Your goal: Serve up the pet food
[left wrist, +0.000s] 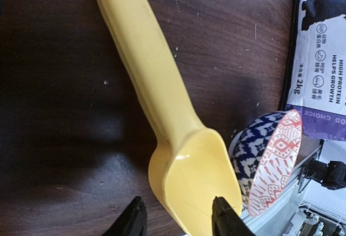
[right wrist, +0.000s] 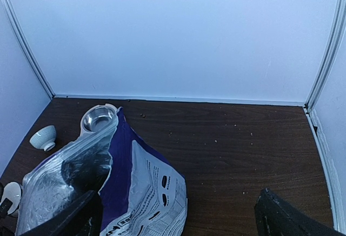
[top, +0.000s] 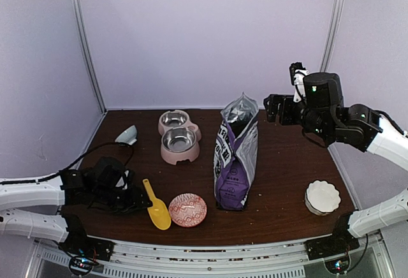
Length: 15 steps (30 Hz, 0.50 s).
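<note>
Two arms are seen working a dark table (top: 287,163) in the overhead view. The pet food bag (top: 236,157), purple and white, is stood upright at the centre of the frame with its top pulled open. The pet food itself is not seen and is judged to be inside. The right gripper (top: 273,107) is held high at the upper right, just to the right of the bag's mouth, and is clearly the nearer of the two to it. The left gripper (top: 138,196) is kept low at the lower left, just beside the handle of a yellow scoop (top: 157,209), which is laid slanting from upper left to lower right. A red patterned dish (top: 187,210) is set just right of the scoop, and a pink double feeder (top: 178,136) is placed behind.

In the left wrist view, the scoop (left wrist: 162,100) is shown lying flat, handle toward the upper left, bowl at the bottom centre. The left gripper (left wrist: 178,222) is parted to a middling width around the bowl end, and no clamp on it can be made out. The dish (left wrist: 270,160) and the bag (left wrist: 319,68) are seen at the right edge.

In the right wrist view, the right gripper (right wrist: 178,220) is spread wide and empty. The bag (right wrist: 135,187) is found at the lower left, under the left finger, its long axis vertical. Any approach is judged to depend on that offset.
</note>
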### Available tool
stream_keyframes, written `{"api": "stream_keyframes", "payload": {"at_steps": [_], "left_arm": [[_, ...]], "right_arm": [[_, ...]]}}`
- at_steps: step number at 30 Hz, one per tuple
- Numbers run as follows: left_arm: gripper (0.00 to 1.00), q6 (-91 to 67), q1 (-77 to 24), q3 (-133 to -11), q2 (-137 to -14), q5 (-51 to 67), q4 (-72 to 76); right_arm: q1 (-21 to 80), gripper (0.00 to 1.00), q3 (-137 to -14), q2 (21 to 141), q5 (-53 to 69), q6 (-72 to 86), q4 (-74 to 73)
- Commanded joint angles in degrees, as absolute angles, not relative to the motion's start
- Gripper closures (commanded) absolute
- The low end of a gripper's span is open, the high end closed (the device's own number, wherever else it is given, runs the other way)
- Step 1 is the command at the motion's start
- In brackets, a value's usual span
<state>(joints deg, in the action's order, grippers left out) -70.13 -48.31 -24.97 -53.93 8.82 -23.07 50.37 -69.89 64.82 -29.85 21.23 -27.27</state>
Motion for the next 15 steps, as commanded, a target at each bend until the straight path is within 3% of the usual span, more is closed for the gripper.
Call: {"api": "stream_keyframes", "payload": {"at_steps": [1,10,15], "left_arm": [[0.55,-68.39,-47.92,-24.16,-56.74,11.20,-18.50],[0.54,-67.23,-47.91,-22.88,-61.47,13.88,-16.18],[0.61,-67.51,-47.92,-22.47,-62.04,14.71,-15.82]], "right_arm": [[50.14,0.00,-69.27,64.14,-29.71,21.84,-27.86],[50.06,0.00,-69.48,64.58,-29.62,21.70,-27.71],[50.10,0.00,-69.43,65.01,-29.70,21.69,-27.73]]}}
